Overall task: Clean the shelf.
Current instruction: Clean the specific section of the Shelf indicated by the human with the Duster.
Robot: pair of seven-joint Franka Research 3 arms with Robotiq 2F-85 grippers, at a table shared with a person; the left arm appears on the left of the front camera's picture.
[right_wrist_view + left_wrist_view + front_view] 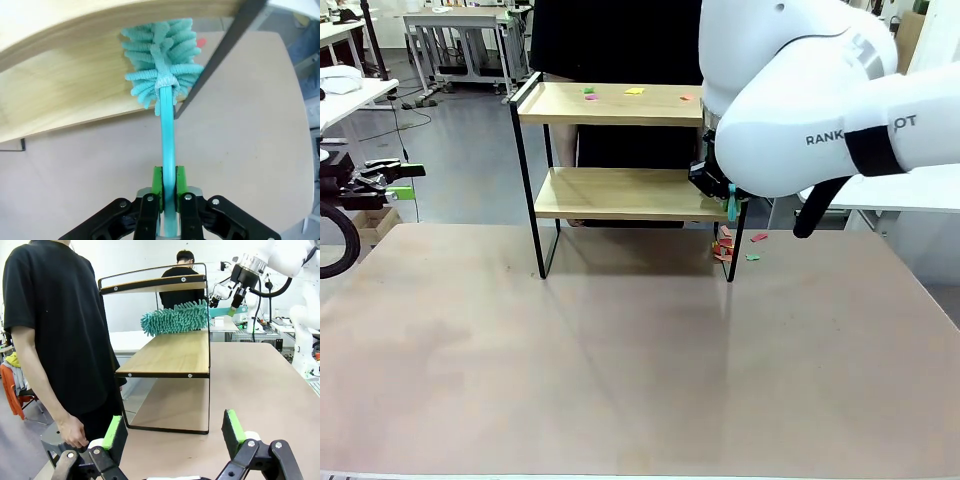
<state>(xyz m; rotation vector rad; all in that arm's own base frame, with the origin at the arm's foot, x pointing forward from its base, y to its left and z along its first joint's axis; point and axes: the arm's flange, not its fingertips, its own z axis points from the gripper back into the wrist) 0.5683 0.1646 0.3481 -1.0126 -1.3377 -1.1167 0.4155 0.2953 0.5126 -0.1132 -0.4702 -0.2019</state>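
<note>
At upper centre of the front view, the shelf (610, 103) stands on the table (620, 380). It looks light and rigid, best held by its black frame. Right fingers (157, 182) pinch a teal duster (162, 65); left fingers (114, 432) are spread.

The shelf (620, 190) stands at the far side of the counter (620, 380), a person (610, 40) right behind it. On its top board, small scraps (634, 91); on the counter by its right leg, more scraps (725, 245). The duster (161, 60) reaches in from the right, over the lower board.

The right arm (800, 100) bears the letters "RANK" and "OT".
</note>
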